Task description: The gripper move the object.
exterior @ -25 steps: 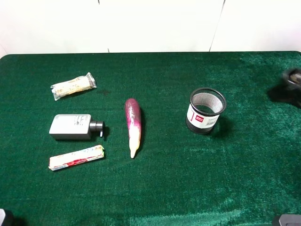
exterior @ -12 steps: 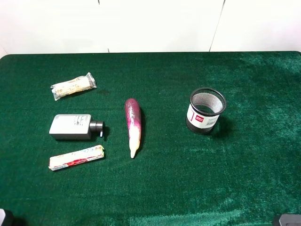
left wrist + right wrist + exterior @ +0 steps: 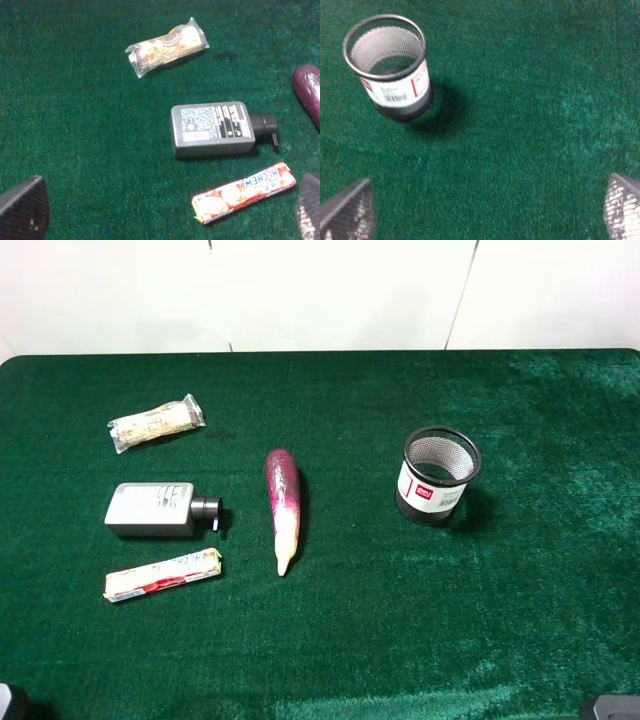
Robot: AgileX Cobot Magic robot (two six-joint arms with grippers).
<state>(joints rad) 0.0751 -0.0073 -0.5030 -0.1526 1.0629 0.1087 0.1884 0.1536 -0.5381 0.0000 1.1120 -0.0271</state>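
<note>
The slim white and pink-red candy pack [image 3: 162, 575] lies flat at the front left of the green table, just in front of a grey pump bottle [image 3: 160, 509]. In the left wrist view the candy pack [image 3: 245, 192] lies ahead of my left gripper [image 3: 165, 217]. Its fingertips [image 3: 22, 210] stand wide apart and hold nothing. My right gripper [image 3: 485, 212] is also open and empty, with a mesh cup [image 3: 390, 67] ahead of it. In the exterior high view only dark bits show at the bottom corners.
A clear-wrapped beige snack pack [image 3: 155, 423] lies at the back left. A purple-white radish [image 3: 282, 505] lies in the middle. The black mesh cup [image 3: 438, 475] stands upright right of centre. Green cloth covers the whole table [image 3: 540, 590].
A dark blurred arm part at the right edge of the exterior view one second ago has gone out of view. The objects have not moved.
</note>
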